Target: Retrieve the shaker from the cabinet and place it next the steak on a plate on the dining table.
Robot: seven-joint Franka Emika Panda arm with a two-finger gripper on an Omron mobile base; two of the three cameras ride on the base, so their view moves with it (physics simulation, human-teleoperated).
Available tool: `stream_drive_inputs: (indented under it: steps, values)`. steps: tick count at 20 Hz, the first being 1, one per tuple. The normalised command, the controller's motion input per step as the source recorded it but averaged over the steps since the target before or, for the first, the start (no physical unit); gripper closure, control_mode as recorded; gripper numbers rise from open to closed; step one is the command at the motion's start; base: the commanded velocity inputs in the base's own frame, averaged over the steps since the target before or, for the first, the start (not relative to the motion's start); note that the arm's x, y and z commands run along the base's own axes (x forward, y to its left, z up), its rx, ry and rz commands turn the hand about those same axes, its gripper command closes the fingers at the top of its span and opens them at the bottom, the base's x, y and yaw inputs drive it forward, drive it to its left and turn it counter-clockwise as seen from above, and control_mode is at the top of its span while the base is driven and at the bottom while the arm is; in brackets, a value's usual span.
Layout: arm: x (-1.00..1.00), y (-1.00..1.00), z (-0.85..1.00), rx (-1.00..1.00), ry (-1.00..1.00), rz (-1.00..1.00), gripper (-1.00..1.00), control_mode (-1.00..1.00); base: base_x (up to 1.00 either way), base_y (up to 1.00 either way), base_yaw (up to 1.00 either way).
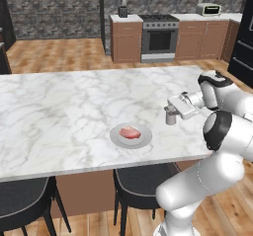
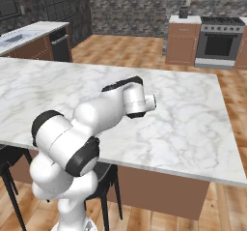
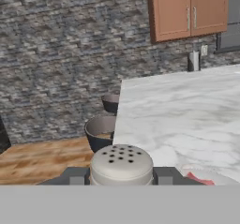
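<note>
White, grey-veined marble forms the top of the dining table (image 1: 59, 116), behind which a wooden floor, a stove (image 1: 159, 36) and brown base cabinets (image 1: 127, 41) are seen against a dark stone wall. Near the table's front edge a light grey plate (image 1: 118, 137) is laid, and the pinkish-red steak (image 1: 129, 132) rests on it.

From the lower right of the left base view the white arm is raised, bent at a dark elbow joint, and folded back so that the forearm is carried over the table's right end. The hand is turned roughly level and is pointed leftward across the marble. The gripper (image 1: 171, 115) is closed on the shaker (image 1: 171, 116), which is held upright at or just above the marble, near the plate and on its right; whether its base touches the top cannot be told. In the hand view the shaker's (image 3: 121, 163) perforated, rounded top is seen between the two dark fingertips (image 3: 75, 175), with the plate's rim (image 3: 220, 177) close beside it on the marble. In the right base view the arm's upper links are seen bent over the table, and the hand is hidden behind the wrist.
</note>
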Motion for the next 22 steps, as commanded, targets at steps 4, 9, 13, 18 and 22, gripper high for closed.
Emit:
stream_drive_inputs:
  steps: [4,9,13,18,22]
  values:
    - [0.0,-0.13,-0.4,0.1,-0.06,0.0,1.0,-1.0,0.0,0.0,0.0]
    - [-0.02,0.0,-0.27,0.05,-0.2,0.0,1.0,-1.0,0.0,0.0,0.0]
    - [0.0,0.0,-0.18,0.0,-0.07,0.0,1.0,-1.0,0.0,0.0,0.0]
    - [0.0,0.0,-0.13,0.0,0.02,0.0,1.0,-1.0,0.0,0.0,0.0]
    - [0.02,0.0,-0.17,0.0,0.03,0.0,1.0,-1.0,0.0,0.0,0.0]
